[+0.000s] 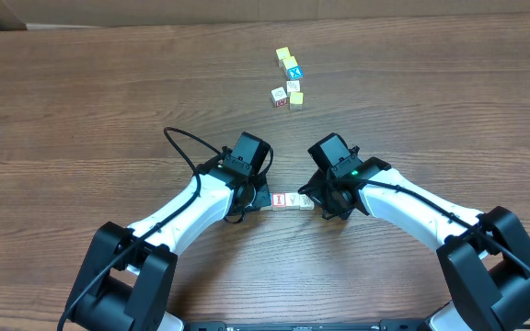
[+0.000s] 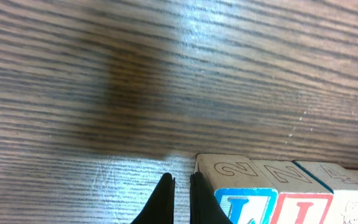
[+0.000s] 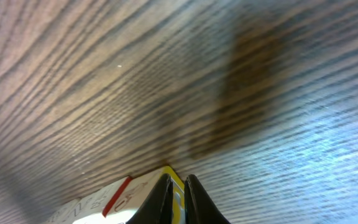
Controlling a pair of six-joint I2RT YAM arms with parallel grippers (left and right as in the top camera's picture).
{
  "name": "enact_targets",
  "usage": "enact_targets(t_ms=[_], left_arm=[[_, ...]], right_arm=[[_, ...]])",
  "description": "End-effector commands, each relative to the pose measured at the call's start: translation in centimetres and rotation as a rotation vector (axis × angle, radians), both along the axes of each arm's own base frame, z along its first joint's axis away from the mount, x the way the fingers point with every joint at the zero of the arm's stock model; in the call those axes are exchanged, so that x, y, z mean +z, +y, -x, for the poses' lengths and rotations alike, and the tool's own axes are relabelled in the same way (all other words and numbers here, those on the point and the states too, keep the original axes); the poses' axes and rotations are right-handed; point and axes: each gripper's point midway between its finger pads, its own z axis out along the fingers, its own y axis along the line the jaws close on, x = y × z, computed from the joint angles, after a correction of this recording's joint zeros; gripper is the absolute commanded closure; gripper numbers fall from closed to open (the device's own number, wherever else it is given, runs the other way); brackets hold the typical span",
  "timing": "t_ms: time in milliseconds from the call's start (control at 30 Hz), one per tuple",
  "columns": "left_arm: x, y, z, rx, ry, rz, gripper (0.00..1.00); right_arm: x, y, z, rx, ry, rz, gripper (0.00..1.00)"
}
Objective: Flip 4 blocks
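A short row of blocks (image 1: 293, 200) lies on the table between my two grippers, pale cream with printed marks. The left wrist view shows the row from its end: a block with a blue letter face (image 2: 244, 202), then one with a red letter face (image 2: 303, 208), then a third block (image 2: 353, 199). My left gripper (image 2: 180, 180) is shut with nothing in it, its tips beside the blue-faced block's outer side. My right gripper (image 3: 178, 180) is shut at the row's other end. Its tips are against the end block (image 3: 138, 190), whose yellow edge shows through the slit between them.
A loose cluster of small cubes (image 1: 289, 78), some yellow-topped, one blue-topped and one with red, lies farther back on the brown wooden table (image 1: 109, 101). Both arms reach in from the near edge. A black cable (image 1: 187, 142) loops by the left arm.
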Motion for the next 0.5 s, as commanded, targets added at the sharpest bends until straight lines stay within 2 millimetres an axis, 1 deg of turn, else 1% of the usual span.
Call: enact_targets(t_ms=[0,200,267,300,333,367,467], left_arm=[[0.2,-0.4,-0.2,-0.043,0.002,0.016,0.96],[0.3,0.2,-0.2,-0.031,0.013,0.01,0.96],[0.4,0.3,-0.3,-0.026,0.015,0.008,0.96],[0.5,0.4,-0.4,-0.029,0.014,0.007,0.96],[0.6,0.6,-0.5,-0.031,0.015,0.005,0.96],[0.8,0.7,-0.7,-0.028,0.015,0.003,0.96],[1.5,1.2,-1.4,-0.013,0.008,0.004,0.96]], right_arm=[[0.9,0.0,-1.0,0.004,-0.039,0.024,0.9],[2.1,-0.2,-2.3,0.034,-0.09,0.064,0.9],[2.5,-0.2,-2.8,0.055,-0.107,0.071,0.9],[2.8,-0.3,-3.1,0.068,-0.114,0.073,0.92],[3.1,-0.2,-3.4,0.086,-0.121,0.072,0.96],[3.4,-0.1,-3.6,0.119,-0.13,0.066,0.96],[4.8,1.0,-4.5,0.245,-0.171,0.028,0.96]])
